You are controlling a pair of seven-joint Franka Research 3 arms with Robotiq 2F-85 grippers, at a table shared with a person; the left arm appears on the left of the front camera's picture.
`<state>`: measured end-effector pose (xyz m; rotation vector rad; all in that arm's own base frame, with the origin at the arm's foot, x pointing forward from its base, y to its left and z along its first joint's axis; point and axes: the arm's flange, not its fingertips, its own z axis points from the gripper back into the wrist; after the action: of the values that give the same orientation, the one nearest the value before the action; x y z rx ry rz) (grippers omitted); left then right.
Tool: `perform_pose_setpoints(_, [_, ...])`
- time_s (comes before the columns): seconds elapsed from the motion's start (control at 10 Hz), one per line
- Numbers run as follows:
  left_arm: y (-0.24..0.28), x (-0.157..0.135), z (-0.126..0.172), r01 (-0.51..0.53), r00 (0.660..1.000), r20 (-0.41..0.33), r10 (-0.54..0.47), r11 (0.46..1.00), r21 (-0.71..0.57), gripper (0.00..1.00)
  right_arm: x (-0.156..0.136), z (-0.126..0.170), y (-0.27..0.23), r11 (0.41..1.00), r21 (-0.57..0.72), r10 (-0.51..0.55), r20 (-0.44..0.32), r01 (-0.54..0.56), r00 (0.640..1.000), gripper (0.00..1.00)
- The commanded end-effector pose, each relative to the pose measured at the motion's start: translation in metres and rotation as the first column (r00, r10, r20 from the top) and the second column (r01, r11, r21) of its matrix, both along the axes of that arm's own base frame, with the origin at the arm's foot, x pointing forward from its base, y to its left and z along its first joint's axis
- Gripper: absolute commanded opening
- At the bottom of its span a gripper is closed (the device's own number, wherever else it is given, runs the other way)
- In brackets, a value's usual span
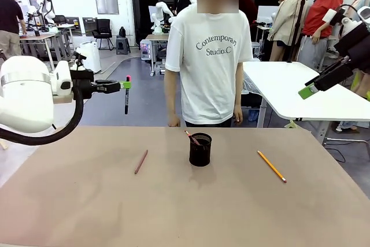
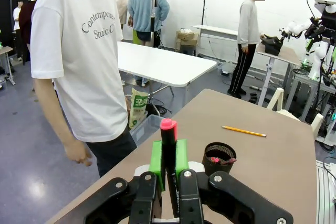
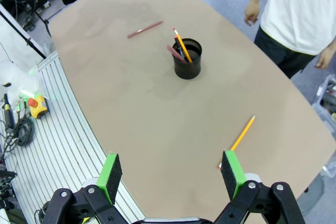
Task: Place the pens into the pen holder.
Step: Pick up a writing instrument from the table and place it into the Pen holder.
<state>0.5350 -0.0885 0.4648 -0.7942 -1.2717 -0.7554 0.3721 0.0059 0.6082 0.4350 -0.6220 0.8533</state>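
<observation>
The left gripper (image 1: 125, 85) is clamped on the dark pen (image 1: 126, 100) near its pink end, so it hangs upright, probably for a tip-first drop; the right gripper (image 3: 170, 174) gapes wide, holding nothing; farther on, the pen holder (image 1: 200, 150) stands mid-table, part-filled, between the reddish-brown pen (image 1: 141, 162) and the yellow pencil (image 1: 272, 166), both lying flat, well apart from it
</observation>
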Motion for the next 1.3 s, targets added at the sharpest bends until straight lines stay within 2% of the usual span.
perform_pose_setpoints(0.0, [0.0,0.0,0.001,0.007,1.0,0.004,-0.007,1.0,-0.006,0.0,0.0,0.001,0.001,1.0,0.022,0.007,-0.001,-0.007,1.0,1.0])
perform_pose_setpoints(0.4, [0.0,0.0,0.0,0.0,1.0,0.0,0.0,1.0,0.0,0.0,0.0,0.001,0.001,1.0,0.022,0.007,-0.001,-0.007,1.0,1.0])
perform_pose_setpoints(0.5, [-0.012,0.008,0.003,0.018,0.999,0.043,-0.018,1.0,-0.007,0.0,0.0,0.001,0.001,1.0,0.022,0.007,-0.001,-0.007,1.0,1.0])
perform_pose_setpoints(0.6, [-0.028,0.017,0.006,0.05,0.996,0.078,-0.051,0.999,0.015,0.0,0.0,0.001,0.001,1.0,0.022,0.007,-0.001,-0.007,1.0,1.0])
perform_pose_setpoints(0.7, [-0.042,0.024,0.007,0.105,0.992,0.075,-0.104,0.994,-0.006,0.0,0.0,0.001,0.001,1.0,0.022,0.007,-0.001,-0.007,1.0,1.0])
perform_pose_setpoints(0.9, [-0.077,0.042,0.004,0.189,0.976,0.117,-0.185,0.982,-0.025,0.0,0.0,0.001,0.001,1.0,0.022,0.007,-0.001,-0.007,1.0,1.0])
perform_pose_setpoints(1.1, [-0.114,0.057,-0.001,0.295,0.947,0.156,-0.281,0.953,-0.069,0.0,0.0,0.001,0.001,1.0,0.022,0.007,-0.001,-0.007,1.0,1.0])
perform_pose_setpoints(1.2, [-0.134,0.063,-0.005,0.351,0.931,0.143,-0.337,0.932,-0.091,0.0,0.0,0.001,0.001,1.0,0.022,0.007,-0.001,-0.007,1.0,1.0])
